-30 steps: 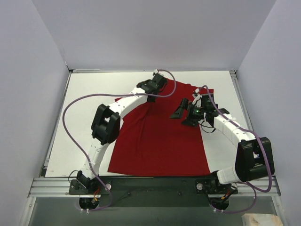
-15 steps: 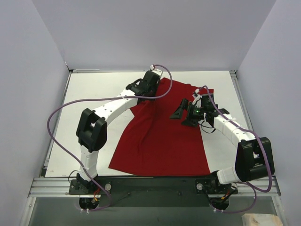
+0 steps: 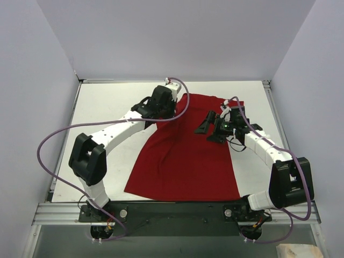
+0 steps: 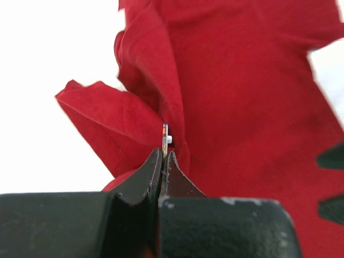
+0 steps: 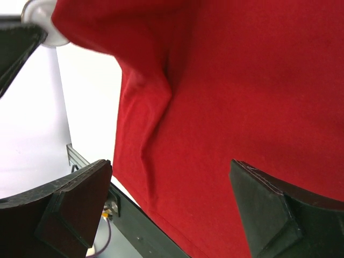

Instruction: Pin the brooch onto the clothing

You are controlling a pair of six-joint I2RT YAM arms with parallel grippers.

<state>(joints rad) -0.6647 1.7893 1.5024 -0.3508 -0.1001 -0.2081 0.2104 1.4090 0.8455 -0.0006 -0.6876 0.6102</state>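
Note:
The clothing (image 3: 183, 161), a dark red T-shirt, lies spread on the white table, with its far left part bunched and lifted. My left gripper (image 3: 164, 112) (image 4: 164, 153) is shut on the brooch (image 4: 165, 133). The brooch shows edge-on as a thin disc with a small white piece on its right side, pressed into a raised fold of the shirt (image 4: 134, 115). I cannot tell whether it has gone through the cloth. My right gripper (image 3: 210, 132) (image 5: 169, 188) hovers open over the shirt (image 5: 242, 80), right of the fold, with nothing between its fingers.
White table surface (image 3: 102, 113) lies left of the shirt. A metal rail (image 3: 172, 212) runs along the near edge. Grey walls enclose the table on three sides. Purple cables (image 3: 48, 145) loop off both arms.
The left arm's elbow has swung out to the left, and its gripper has risen with the brooch, gathering the shirt's far left part. The right gripper has barely moved.

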